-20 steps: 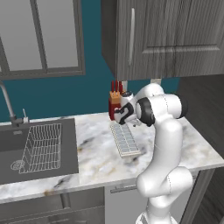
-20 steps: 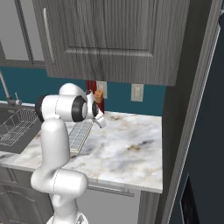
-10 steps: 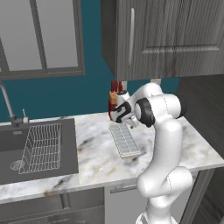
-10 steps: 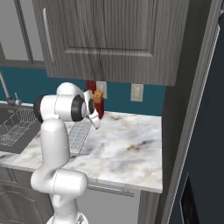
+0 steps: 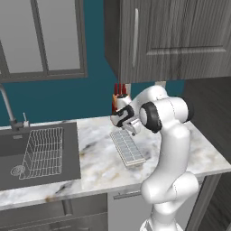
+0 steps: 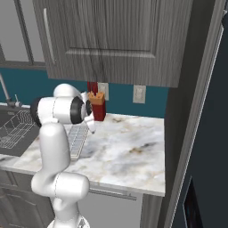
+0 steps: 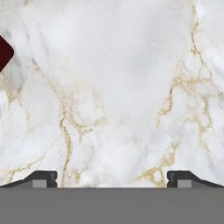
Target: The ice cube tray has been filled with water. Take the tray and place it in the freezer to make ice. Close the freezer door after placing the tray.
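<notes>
Tool (image 7: 112, 177) wide apart over white gold-veined marble counter (image 7: 113, 87).

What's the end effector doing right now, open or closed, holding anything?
End effector: open, empty, above the bare marble counter.

My arm rises from the lower right of the left base view, bends at a high elbow right of centre, and reaches left toward mid-frame. The gripper (image 5: 127, 127) hangs there at the end of the forearm, pointed down. In the right base view the arm stands at the lower left, with the hand just right of the big dark joint. In the hand view the gripper (image 7: 112, 178) has its two dark fingertips (image 7: 41, 178) set wide apart at the bottom edge, with nothing between them.
</notes>
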Controlling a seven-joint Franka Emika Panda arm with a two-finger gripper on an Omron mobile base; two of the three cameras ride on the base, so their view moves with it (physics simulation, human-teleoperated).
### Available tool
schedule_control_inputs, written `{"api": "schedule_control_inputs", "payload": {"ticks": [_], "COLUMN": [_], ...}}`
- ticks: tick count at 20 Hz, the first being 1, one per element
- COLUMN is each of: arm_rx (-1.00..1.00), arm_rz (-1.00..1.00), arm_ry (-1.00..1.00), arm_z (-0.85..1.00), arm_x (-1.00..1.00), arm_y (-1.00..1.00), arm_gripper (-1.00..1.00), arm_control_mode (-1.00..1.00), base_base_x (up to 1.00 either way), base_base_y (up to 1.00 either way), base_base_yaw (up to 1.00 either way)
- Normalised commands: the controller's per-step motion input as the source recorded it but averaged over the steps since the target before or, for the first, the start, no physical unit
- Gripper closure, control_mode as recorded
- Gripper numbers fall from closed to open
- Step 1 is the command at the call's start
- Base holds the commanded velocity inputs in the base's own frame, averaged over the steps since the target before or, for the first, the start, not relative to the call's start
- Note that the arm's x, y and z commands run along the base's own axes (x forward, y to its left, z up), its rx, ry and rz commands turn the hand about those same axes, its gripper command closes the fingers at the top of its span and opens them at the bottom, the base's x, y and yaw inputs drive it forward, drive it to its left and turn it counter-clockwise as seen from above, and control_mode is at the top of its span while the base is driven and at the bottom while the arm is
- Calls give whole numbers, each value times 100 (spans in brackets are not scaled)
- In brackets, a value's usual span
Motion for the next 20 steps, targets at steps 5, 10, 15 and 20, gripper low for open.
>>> {"api": "schedule_control_inputs", "payload": {"ticks": [5,10,15,20], "arm_rx": [0,0,0,0], "arm_rz": [-9,-8,-9,-11], "arm_ry": [0,0,0,1], "arm_z": [-19,-19,-16,-13], "arm_x": [-72,-75,-74,-73], "arm_y": [19,20,23,25], "arm_gripper": [-100,-100,-100,-100], "arm_control_mode": [-100,-100,-100,-100], "base_base_x": [0,0,0,0], "base_base_y": [0,0,0,0], "base_base_yaw": [0,0,0,0]}}
